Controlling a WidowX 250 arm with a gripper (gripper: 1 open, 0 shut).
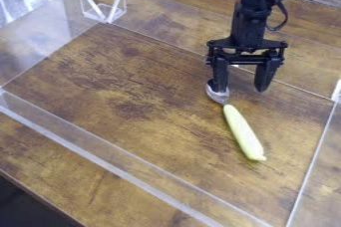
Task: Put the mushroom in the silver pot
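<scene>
Hovering with jaws spread and empty, the gripper (245,80) hangs over the silver head of a spoon. It looks light, probably hard; pinch the head's sides.

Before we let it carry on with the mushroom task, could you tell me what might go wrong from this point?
1. The hand is open above the silver head of a spoon; one finger looks nearly over it and could knock it aside.
2. No silver pot is in view, so the drop-off cannot be checked.
3. The spoon's yellow handle lies close by and could get bumped.
</scene>
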